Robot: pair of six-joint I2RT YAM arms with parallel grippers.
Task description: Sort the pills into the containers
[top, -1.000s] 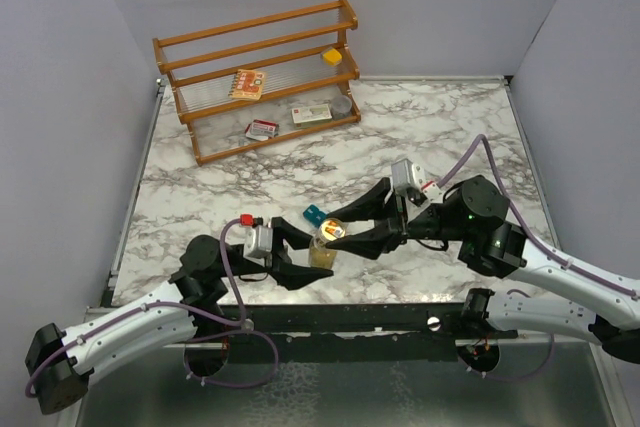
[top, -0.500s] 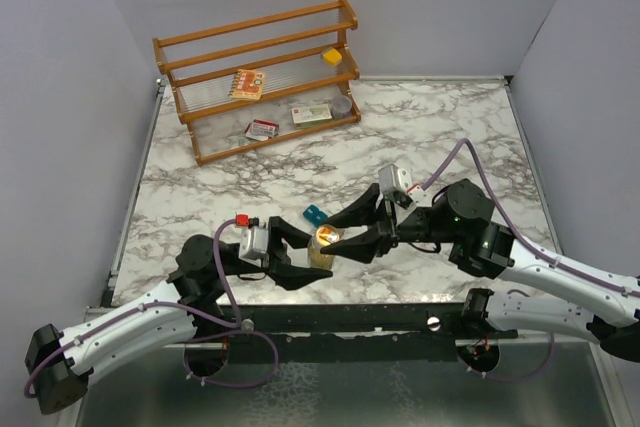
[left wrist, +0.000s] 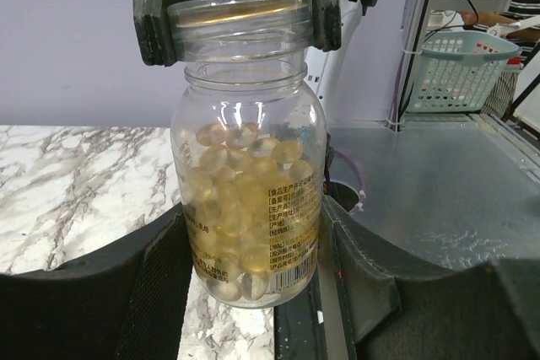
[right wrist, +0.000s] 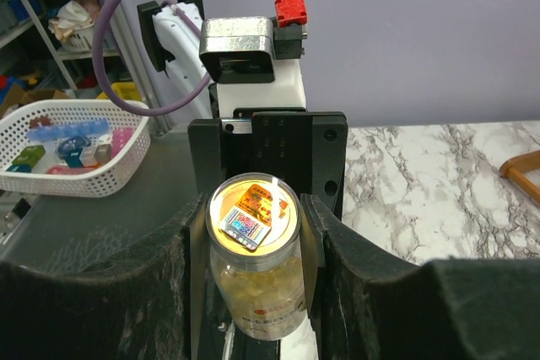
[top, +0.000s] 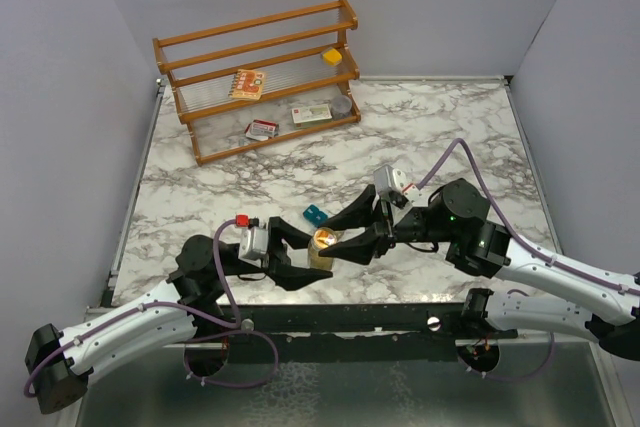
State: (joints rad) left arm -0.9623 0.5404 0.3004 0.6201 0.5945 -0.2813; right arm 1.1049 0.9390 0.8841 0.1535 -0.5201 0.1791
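Note:
A clear pill bottle (top: 321, 255) full of yellow softgels is held in the air near the table's front edge. It fills the left wrist view (left wrist: 249, 183). My left gripper (top: 316, 256) is shut on its lower body, one finger (left wrist: 160, 292) on each side. My right gripper (top: 336, 237) is shut on the bottle's gold-topped lid (right wrist: 251, 212), with its pads against the lid's rim. The right fingers (left wrist: 153, 14) show flanking the lid (left wrist: 240, 13) in the left wrist view. A small teal-blue container compartment (top: 315, 214) lies on the marble just behind the bottle. I cannot make out its grey compartments.
A wooden rack (top: 260, 77) with flat printed packets stands at the back left. The marble table's front edge (top: 330, 299) runs just below the bottle. Grey walls close the left, back and right sides. A white basket (right wrist: 67, 145) sits off the table.
My right gripper has moved down a little with the bottle's lid, and its jaws still grip it. The left gripper and the bottle have stayed put.

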